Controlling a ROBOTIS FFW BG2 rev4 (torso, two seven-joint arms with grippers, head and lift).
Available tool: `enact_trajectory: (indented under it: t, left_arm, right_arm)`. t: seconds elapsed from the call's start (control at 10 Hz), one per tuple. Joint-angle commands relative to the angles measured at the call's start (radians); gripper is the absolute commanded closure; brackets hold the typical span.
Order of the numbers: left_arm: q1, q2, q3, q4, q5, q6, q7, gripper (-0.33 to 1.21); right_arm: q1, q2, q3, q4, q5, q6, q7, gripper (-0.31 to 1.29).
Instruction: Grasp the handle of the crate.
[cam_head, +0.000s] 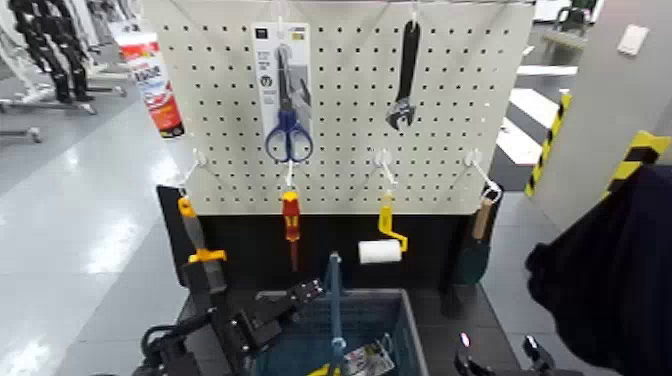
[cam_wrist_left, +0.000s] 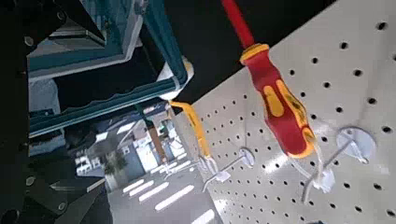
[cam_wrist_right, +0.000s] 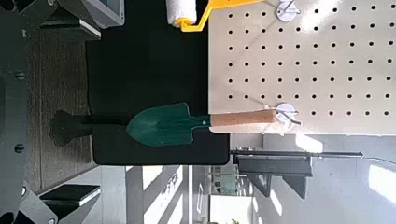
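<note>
The blue-grey slatted crate sits at the bottom centre of the head view, below the pegboard. Its thin handle stands upright over the crate's middle. My left gripper reaches in from the left over the crate's near-left rim, a short way left of the handle and not touching it; its fingers look apart with nothing between them. The left wrist view shows the crate's rim and wall close by. My right gripper is low at the right of the crate, open and empty.
A white pegboard behind the crate holds scissors, a wrench, a red-and-yellow screwdriver, a yellow paint roller, a green trowel and an orange-grey tool. A dark cloth shape fills the right side.
</note>
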Motion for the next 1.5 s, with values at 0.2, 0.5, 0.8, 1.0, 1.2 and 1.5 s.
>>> enact_trajectory:
  t: [0.2,0.5,0.8,1.0,1.2,1.5]
  left_arm:
    - [-0.088,0.025,-0.029,0.122,0.152,0.118,-0.012,0.26]
    - [-0.145,0.051,-0.079,0.197,0.230,0.144,-0.009,0.27]
    - [-0.202,0.068,-0.131,0.265,0.272,0.144,-0.023,0.43]
    - [-0.200,0.066,-0.138,0.283,0.298,0.144,-0.025,0.73]
    - [-0.205,0.066,-0.151,0.300,0.312,0.144,-0.034,1.01]
    - [-0.200,0.060,-0.155,0.299,0.315,0.137,-0.038,1.18]
  right_arm:
    - [-0.003,-0.001,0.002,0.002,-0.005,-0.007,-0.001,0.14]
    - [-0.006,-0.001,0.005,0.004,-0.006,-0.008,-0.001,0.14]
    - [-0.007,-0.002,0.006,0.007,-0.009,-0.013,0.000,0.14]
    - [-0.007,-0.001,0.006,0.009,-0.009,-0.016,-0.001,0.14]
    - [-0.009,-0.001,0.006,0.009,-0.011,-0.017,-0.001,0.14]
    - [-0.009,-0.001,0.006,0.010,-0.014,-0.019,0.000,0.14]
